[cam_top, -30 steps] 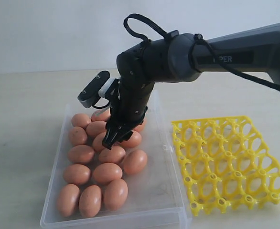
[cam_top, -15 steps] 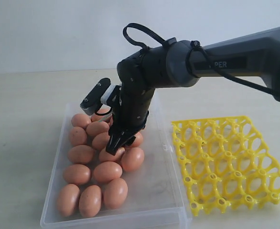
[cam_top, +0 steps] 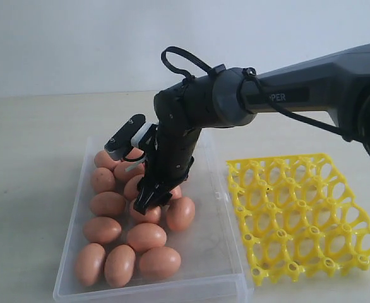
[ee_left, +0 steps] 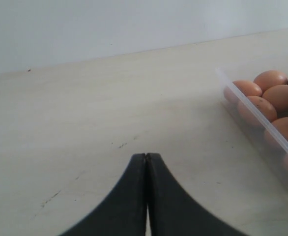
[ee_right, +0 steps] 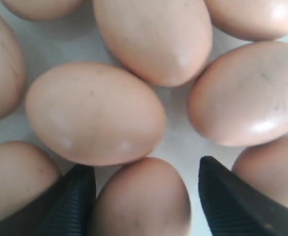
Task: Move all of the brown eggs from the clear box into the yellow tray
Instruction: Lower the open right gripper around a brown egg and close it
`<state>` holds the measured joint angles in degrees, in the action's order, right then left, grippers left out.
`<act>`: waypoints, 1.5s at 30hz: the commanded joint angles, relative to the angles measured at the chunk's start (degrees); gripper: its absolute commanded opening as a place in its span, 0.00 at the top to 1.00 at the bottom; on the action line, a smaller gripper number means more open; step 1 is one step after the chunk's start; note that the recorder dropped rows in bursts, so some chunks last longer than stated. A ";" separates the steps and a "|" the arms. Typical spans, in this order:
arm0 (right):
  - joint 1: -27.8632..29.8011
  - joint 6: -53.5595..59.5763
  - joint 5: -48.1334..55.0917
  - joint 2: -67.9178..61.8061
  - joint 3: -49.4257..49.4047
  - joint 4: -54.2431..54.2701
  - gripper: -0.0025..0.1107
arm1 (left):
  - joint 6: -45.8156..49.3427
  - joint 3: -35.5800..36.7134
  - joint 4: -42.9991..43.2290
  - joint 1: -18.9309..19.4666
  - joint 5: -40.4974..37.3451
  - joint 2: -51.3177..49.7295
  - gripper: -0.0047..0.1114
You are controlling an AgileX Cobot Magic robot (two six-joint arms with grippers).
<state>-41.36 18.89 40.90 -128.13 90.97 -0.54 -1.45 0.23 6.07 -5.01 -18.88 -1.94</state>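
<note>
Right tool (ee_right: 144, 169) straddles a brown egg (ee_right: 141, 206), visible only wrist-side.

Black jointed wrist (cam_top: 179, 126) and grey lettered forearm (cam_top: 317, 85); looped black cable (cam_top: 191, 57) far behind ribbed black fingers (ee_right: 72, 204).

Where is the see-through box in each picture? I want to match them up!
Exterior view: the clear box lies low and left of centre, beside the yellow tray.
Left wrist view: only one long wall shows, with brown eggs behind it.
Right wrist view: just bits of its floor show between eggs.
Shared landmark: the brown eggs inside it.
</note>
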 commanded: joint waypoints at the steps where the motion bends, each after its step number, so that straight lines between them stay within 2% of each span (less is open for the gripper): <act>1: -0.65 0.53 -2.02 -0.56 -0.23 0.93 0.45 | -0.25 -0.23 -0.08 -0.18 0.79 -0.04 0.96; 10: -0.65 0.53 -4.65 -0.56 -0.23 2.12 0.45 | -0.25 -0.23 -0.08 -0.18 0.79 -0.04 0.96; 12: -0.65 0.53 -4.89 -0.56 -0.23 2.12 0.48 | -0.25 -0.23 -0.08 -0.18 0.79 -0.04 0.96; 14: -0.65 0.53 -4.89 -0.56 -0.23 2.12 0.62 | -0.25 -0.23 -0.08 -0.18 0.79 -0.04 0.96; 16: -0.65 0.53 -4.70 -0.05 -0.23 2.12 0.82 | -0.25 -0.23 -0.08 -0.18 0.79 -0.04 0.96; 17: -0.65 0.53 -4.70 0.27 -0.36 2.12 0.96 | -0.25 -0.23 -0.08 -0.18 0.79 -0.04 0.96; 19: -0.65 0.53 -4.66 2.02 -0.36 2.12 0.98 | -0.25 -0.23 -0.08 -0.18 0.79 -0.04 0.96; 23: -0.30 -1.11 -8.09 9.14 -5.43 2.26 0.98 | -0.25 -0.23 -0.08 -0.18 0.79 -0.04 0.96; 26: 1.12 -1.33 -20.44 17.68 -15.61 7.20 0.98 | -0.25 -0.23 -0.08 -0.18 0.79 -0.04 0.96; 28: 1.74 -1.23 -24.74 20.21 -19.00 8.11 0.98 | -0.25 -0.23 -0.08 -0.18 0.79 -0.04 0.96; 34: 2.13 0.01 -23.07 20.26 -19.74 7.14 0.96 | -0.25 -0.23 -0.08 -0.18 0.79 -0.04 0.96; 35: 2.13 0.01 -22.30 19.37 -19.61 7.32 0.92 | -0.25 -0.23 -0.08 -0.18 0.79 -0.04 0.96; 41: 2.13 -7.54 -5.46 11.16 -9.91 7.72 0.54 | -0.25 -0.23 -0.08 -0.18 0.79 -0.04 0.96; 43: 2.13 -9.34 -3.25 9.34 -6.85 7.46 0.48 | -0.25 -0.23 -0.08 -0.18 0.79 -0.04 0.96; 45: 2.13 -11.35 -2.74 7.67 -4.45 7.46 0.48 | -0.25 -0.23 -0.08 -0.18 0.79 -0.04 0.96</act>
<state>-39.50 10.63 36.27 -118.61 83.02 7.44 -1.45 0.23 6.07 -5.01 -18.88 -1.94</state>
